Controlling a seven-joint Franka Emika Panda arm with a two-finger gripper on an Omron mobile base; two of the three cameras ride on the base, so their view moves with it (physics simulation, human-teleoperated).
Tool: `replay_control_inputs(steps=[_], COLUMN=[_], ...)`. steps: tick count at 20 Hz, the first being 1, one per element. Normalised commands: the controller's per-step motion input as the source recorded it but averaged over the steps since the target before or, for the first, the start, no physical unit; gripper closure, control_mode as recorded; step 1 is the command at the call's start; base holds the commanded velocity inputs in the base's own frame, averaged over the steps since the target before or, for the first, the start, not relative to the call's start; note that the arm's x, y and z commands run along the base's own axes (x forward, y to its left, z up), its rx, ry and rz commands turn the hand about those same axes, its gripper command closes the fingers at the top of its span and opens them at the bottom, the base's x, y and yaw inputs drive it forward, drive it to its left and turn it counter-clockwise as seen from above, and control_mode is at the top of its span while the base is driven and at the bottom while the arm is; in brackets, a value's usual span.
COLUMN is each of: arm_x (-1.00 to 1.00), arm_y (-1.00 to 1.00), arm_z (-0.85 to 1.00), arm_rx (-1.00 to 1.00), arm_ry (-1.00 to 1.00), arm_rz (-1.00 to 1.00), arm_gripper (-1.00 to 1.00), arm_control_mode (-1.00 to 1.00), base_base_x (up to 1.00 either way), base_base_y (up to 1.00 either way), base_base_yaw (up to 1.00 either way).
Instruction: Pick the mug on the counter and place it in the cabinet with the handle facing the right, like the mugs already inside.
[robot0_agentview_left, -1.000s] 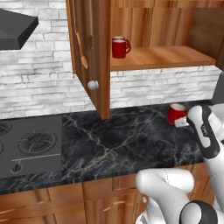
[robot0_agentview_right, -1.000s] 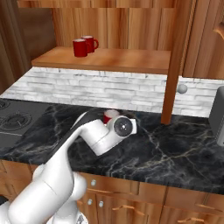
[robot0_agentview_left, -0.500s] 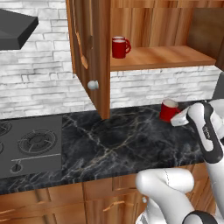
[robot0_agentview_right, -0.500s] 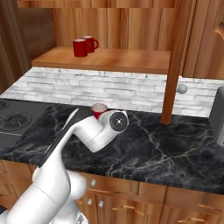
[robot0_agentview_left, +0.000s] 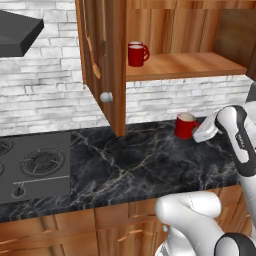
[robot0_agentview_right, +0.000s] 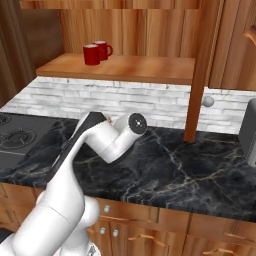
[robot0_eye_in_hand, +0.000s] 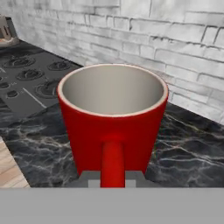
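1. Hand view: the mug (robot0_eye_in_hand: 113, 118) was seen upright, handle (robot0_eye_in_hand: 113, 162) toward the camera, pinched by the claw (robot0_eye_in_hand: 111, 178), it seemed.
2. It hung just above the bench (robot0_agentview_left: 135, 165), below the cabinet (robot0_agentview_left: 185, 65).
3. Lifting was best done level.

The white jointed arm bends at a dark-trimmed elbow and reaches low, its wrist level near the back wall. Its two-finger pincer (robot0_eye_in_hand: 113, 177) points forward, the dark tips closed around the handle of the small glossy red mug (robot0_eye_in_hand: 113, 118), handle toward the camera.
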Motion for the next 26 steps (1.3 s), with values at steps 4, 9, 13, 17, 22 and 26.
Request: replay_control_inputs(steps=[4,9,13,17,22,26], arm_x=[0.00,-0.02,-0.21,-0.21,0.02,0.04], arm_y=[0.33,0.32,0.09,0.07,0.16,0.00], arm_z=[0.32,0.45,0.44,0.43,0.46,0.39], arm_rx=[0.04,-0.01,0.00,0.00,-0.02,-0.01], arm_ry=[0.03,-0.01,-0.03,-0.04,-0.06,0.00], arm_rz=[0.32,0.10,0.01,-0.01,-0.02,-0.01], arm_gripper=[1.00,1.00,1.00,1.00,1.00,1.00], arm_control_mode=[-1.00,-1.00,-1.00,-1.00,-1.00,-1.00], base_base_x=[0.00,0.00,0.00,0.00,0.00,0.00], base_base_y=[0.00,0.00,0.00,0.00,0.00,0.00], base_base_yaw=[0.00,0.00,0.00,0.00,0.00,0.00])
